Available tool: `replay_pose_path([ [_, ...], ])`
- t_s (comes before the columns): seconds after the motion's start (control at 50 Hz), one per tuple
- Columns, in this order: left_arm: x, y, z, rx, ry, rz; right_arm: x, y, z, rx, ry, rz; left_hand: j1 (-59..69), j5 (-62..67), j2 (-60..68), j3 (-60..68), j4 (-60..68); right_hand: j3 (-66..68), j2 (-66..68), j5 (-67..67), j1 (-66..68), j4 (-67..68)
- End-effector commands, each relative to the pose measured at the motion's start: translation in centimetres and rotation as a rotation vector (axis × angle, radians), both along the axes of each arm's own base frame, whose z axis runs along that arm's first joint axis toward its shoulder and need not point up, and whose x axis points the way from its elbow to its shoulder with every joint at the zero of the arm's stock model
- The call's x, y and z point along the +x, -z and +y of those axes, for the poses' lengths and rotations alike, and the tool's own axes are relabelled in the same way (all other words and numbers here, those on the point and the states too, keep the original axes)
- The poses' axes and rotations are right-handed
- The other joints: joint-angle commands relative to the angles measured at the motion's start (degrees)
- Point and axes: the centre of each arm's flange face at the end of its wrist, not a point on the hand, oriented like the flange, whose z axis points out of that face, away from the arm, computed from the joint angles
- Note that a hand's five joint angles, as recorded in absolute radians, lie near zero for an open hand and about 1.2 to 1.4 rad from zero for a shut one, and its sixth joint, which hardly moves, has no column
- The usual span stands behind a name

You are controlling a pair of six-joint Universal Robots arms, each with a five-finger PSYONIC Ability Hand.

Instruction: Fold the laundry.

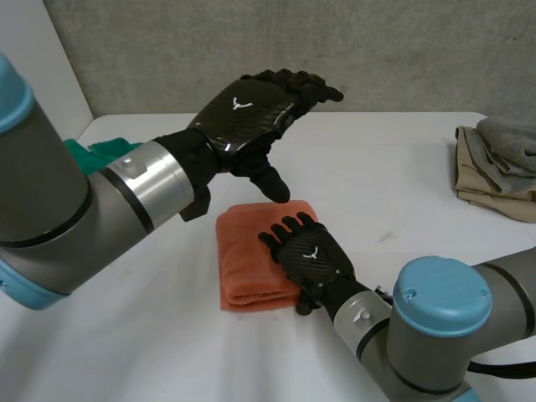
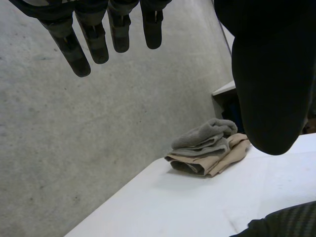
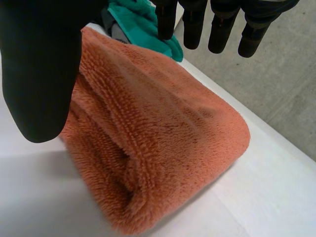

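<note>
Right hand (image 1: 311,254) flat over folded orange towel (image 1: 243,251) (left hand (image 1: 249,113) hovers, relaxed)

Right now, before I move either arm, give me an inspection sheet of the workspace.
Surface: white table, laundry lying on it.
Job's things: orange towel, folded, near the middle; green cloth behind the left arm; grey and beige stack, folded, at the far right edge.
Clutter: nothing seen.
Hands: left hand open, raised above the towel, holding nothing; right hand open, over the towel's right side, contact unclear.
Cables: nothing seen on the table.
Surroundings: grey wall behind the table.
</note>
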Motion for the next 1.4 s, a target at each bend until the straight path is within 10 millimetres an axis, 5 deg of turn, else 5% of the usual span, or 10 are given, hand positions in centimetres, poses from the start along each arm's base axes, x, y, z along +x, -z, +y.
replay_pose_path([
  [0.02,-1.0,0.6,0.3,0.007,0.026,-0.006,0.5,0.9,-0.7,-0.011,-0.006,0.002,-0.2,-1.1,-0.1,-0.3,0.1,-1.8,-2.0,-2.5,-3.0,-1.6],
  [0.34,-1.7,0.6,0.1,0.002,0.037,-0.001,0.9,2.5,-1.3,-0.037,-0.020,0.060,-0.1,-0.9,0.1,-0.2,0.2,1.9,1.7,1.2,0.7,2.1],
  [0.8,-1.6,0.7,0.1,0.009,0.035,-0.005,3.1,2.0,-4.0,-0.095,-0.023,0.010,-0.1,-0.9,0.1,-0.2,0.2,11.1,11.0,10.5,9.9,11.4],
  [0.86,-1.6,0.6,0.1,0.008,0.035,-0.004,3.3,2.3,-4.3,-0.094,-0.025,0.011,-0.1,-0.9,0.1,-0.2,0.2,21.5,21.4,20.8,20.3,21.8],
  [0.94,-1.6,0.5,0.1,0.005,0.034,-0.002,3.8,2.1,-5.1,-0.113,-0.013,-0.001,0.1,-0.8,0.2,0.0,0.4,67.6,67.5,67.0,66.4,67.9],
  [1.0,-1.5,0.3,0.0,0.000,0.032,0.001,3.7,1.0,-5.6,-0.126,-0.002,-0.029,0.3,-0.6,0.4,0.2,0.6,67.8,67.6,67.1,66.6,68.0],
  [1.1,-1.4,0.0,0.0,-0.005,0.028,0.006,0.6,-3.3,-10.5,-0.222,0.124,-0.069,0.3,-0.6,0.4,0.2,0.6,67.8,67.6,67.1,66.6,68.0],
  [1.4,-1.2,-0.5,0.7,-0.013,0.034,0.011,-8.4,-6.3,-21.3,-0.338,0.181,-0.087,0.1,-0.8,0.2,0.0,0.4,67.8,67.6,67.1,66.6,68.0],
])
